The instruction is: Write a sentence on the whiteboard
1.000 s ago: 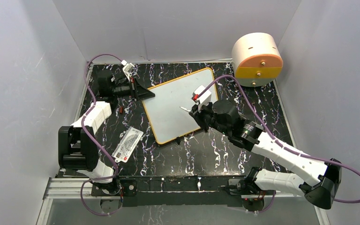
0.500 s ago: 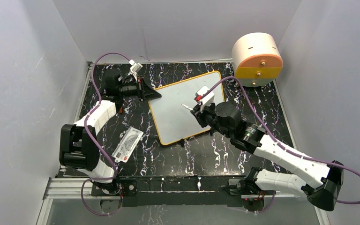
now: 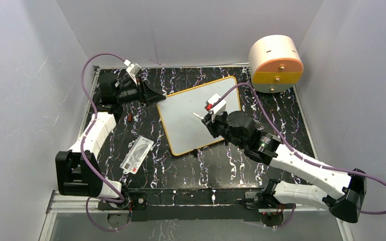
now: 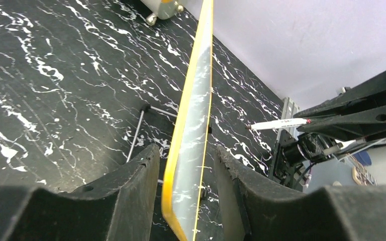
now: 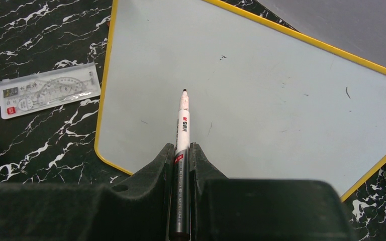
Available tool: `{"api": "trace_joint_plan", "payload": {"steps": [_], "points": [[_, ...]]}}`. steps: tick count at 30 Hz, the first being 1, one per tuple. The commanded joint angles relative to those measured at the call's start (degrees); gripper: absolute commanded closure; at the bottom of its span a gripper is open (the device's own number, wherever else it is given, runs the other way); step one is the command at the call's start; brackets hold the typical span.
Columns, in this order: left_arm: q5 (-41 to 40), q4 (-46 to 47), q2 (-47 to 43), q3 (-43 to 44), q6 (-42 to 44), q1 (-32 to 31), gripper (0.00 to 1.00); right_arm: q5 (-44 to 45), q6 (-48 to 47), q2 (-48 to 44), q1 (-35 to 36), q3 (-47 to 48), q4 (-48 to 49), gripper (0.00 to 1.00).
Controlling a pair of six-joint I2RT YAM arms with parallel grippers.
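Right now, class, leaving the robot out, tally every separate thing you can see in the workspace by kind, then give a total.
whiteboard: 1
marker pen: 1
clear packet of rulers: 1
round beige and orange box: 1
small dark reddish piece, too small to name: 1
Total: 5

We see a black counter [image 3: 221, 165] veined with white, like marble. The whiteboard [image 3: 191, 108], framed in orange-yellow, rests on it at a slant near the middle, its writing face blank apart from a few faint specks. To its left lies a clear flat packet [image 3: 137, 154] of drawing rulers, well apart from the board. A small dark reddish piece [image 3: 129, 118] lies further back. A cream and orange drum [image 3: 275, 63] stands at the far right corner.
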Motion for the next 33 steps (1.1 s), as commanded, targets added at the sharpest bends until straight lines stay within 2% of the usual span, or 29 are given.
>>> {"api": "trace_joint_plan", "payload": {"steps": [1,10,16,23,27,33], "points": [[1.5,1.1,-1.3,-0.4,-1.2,2.0,0.57,1.6,-0.3,0.7,0.7,0.6,4.9,1.00],[3.9,1.8,-0.1,-1.8,-1.1,2.0,0.57,2.9,-0.2,1.6,1.5,1.0,7.4,1.00],[4.3,0.8,1.5,-1.3,-0.3,2.0,0.64,3.0,-0.2,3.0,1.9,1.1,8.7,1.00],[4.9,0.2,3.4,-0.8,0.0,2.0,0.66,3.6,-0.5,4.3,2.7,0.7,11.3,1.00],[7.0,1.7,4.1,-0.6,-1.9,2.0,0.73,4.1,-0.9,5.3,3.1,1.1,12.2,1.00],[7.1,0.1,3.0,-0.8,-0.1,2.0,0.87,4.5,-1.6,6.1,3.6,1.4,14.1,1.00]]}}
